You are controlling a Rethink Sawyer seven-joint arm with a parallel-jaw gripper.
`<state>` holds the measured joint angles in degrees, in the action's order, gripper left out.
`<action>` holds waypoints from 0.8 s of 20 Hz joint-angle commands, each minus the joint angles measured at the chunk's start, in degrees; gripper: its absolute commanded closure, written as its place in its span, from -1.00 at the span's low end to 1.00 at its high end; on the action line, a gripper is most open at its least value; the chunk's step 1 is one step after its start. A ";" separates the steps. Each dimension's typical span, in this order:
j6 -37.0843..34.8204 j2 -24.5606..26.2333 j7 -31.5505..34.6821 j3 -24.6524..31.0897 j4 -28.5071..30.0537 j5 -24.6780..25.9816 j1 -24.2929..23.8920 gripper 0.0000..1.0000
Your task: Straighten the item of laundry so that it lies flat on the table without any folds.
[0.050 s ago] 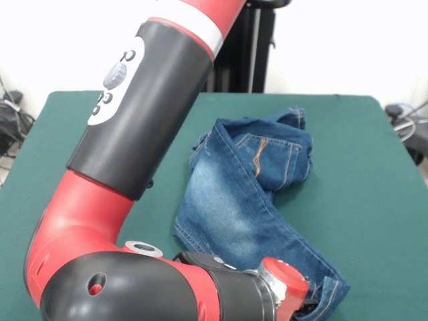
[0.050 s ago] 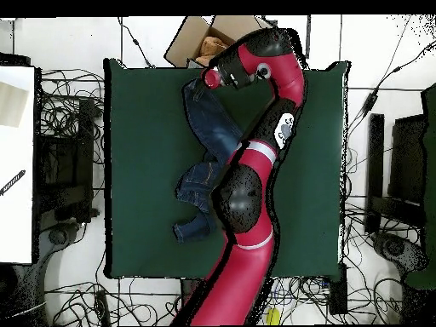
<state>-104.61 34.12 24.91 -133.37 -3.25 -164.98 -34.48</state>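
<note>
Hovering right over one end of the jeans (image 1: 247,194), that's the gripper (image 1: 309,306), down at the bottom edge of the front view. Can't tell if it's clenched or let go: only a dark bit pokes out under the red wrist cap (image 1: 284,277), pressed up against the denim. Same story from overhead, where the gripper (image 2: 206,79) sits at the top end of the jeans (image 2: 209,128), close to the table's edge, fingers hidden under the wrist.

Moving back along the arm (image 1: 134,120): black wrist section, then a fat black and red elbow filling the lower left of the front view, then a long black link with a white button panel running up to a red and white band at the top. Seen from overhead, bent in a hook shape across the table, covering part of the denim.

Jeans lying roughly mid-table on the green cloth, slightly toward one side, definitely not flat. One leg stretched in a long diagonal with a faded lighter patch down the middle; the other part bunched and folded over at the far end, orange stitching and a pocket showing. Hem near the gripper crumpled too.

Green table (image 1: 374,200) bare elsewhere. Off the table in the overhead view: a cardboard box (image 2: 200,38) past the edge by the gripper, cables all over the floor.
</note>
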 commanded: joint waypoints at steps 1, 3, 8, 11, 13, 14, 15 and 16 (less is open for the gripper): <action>4.90 -1.29 2.98 -6.52 -2.70 3.68 0.19 1.00; 6.57 -1.12 2.77 -5.92 -2.85 3.45 0.23 1.00; 8.60 -0.75 2.76 -4.83 -3.13 3.00 0.26 1.00; 9.16 -0.63 2.25 -4.49 -3.31 2.68 0.27 1.00; 9.75 -0.65 2.32 -4.39 -3.35 2.60 0.29 1.00; 9.87 -0.66 2.33 -4.40 -3.37 2.55 0.29 1.00; 10.01 -0.67 2.19 -4.38 -3.38 2.58 0.30 1.00; 10.21 -0.65 1.94 -4.25 -3.41 2.60 0.32 1.00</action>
<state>-101.04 34.10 24.91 -133.37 -3.25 -164.86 -34.48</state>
